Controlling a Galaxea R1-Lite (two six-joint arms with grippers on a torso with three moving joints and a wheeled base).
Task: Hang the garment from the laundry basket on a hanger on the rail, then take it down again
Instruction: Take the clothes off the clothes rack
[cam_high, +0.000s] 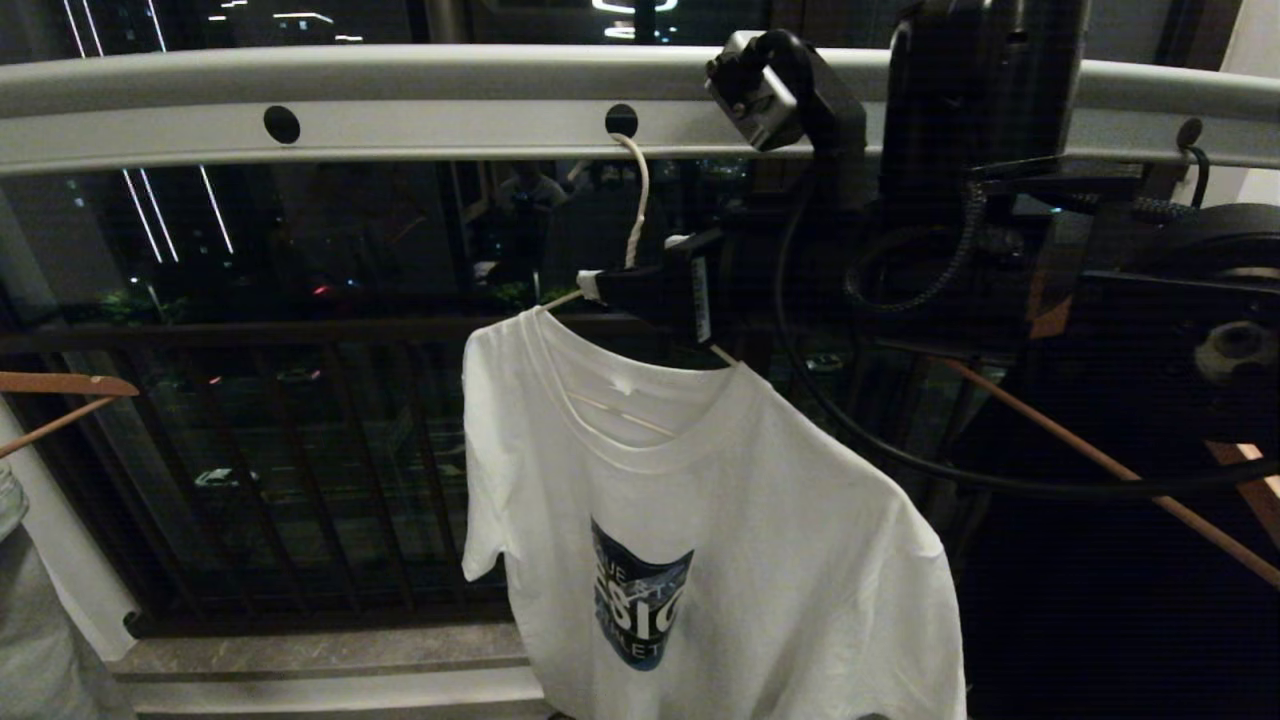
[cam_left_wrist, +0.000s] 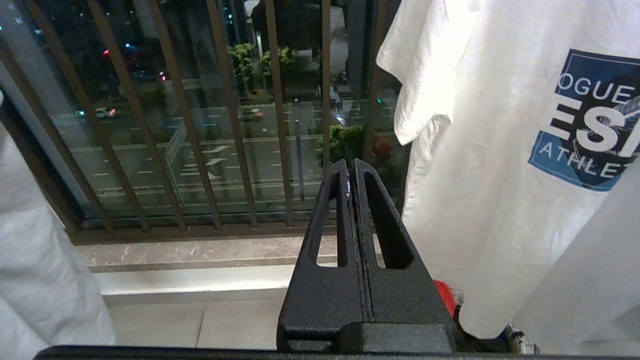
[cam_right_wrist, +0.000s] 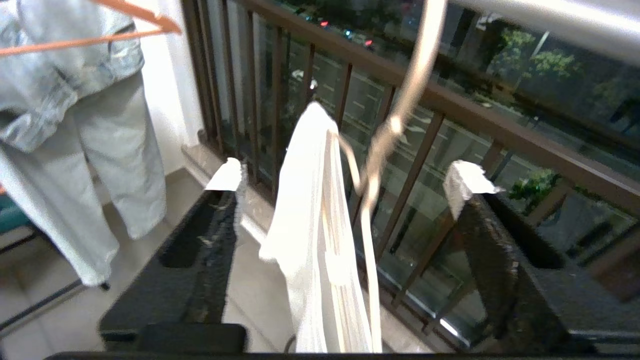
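The white T-shirt, the garment (cam_high: 720, 500), hangs on the thin white wire hanger (cam_high: 640, 200), whose hook sits in a hole of the pale grey rail (cam_high: 400, 100). My right gripper (cam_high: 635, 265) is up at the hanger's neck, just above the collar. It is open, and the twisted neck of the hanger (cam_right_wrist: 372, 150) and the edge-on garment (cam_right_wrist: 310, 225) stand in the gap of the right gripper (cam_right_wrist: 347, 177), touching neither finger. My left gripper (cam_left_wrist: 350, 167) is shut and empty, low beside the garment's (cam_left_wrist: 490, 150) printed front. The laundry basket is out of view.
Brown wooden hangers hang at the left (cam_high: 60, 385) and right (cam_high: 1100, 460). A pale denim garment (cam_right_wrist: 65, 75) hangs to one side. The dark balcony railing (cam_high: 300, 330) and its stone sill (cam_high: 320, 650) run behind the shirt.
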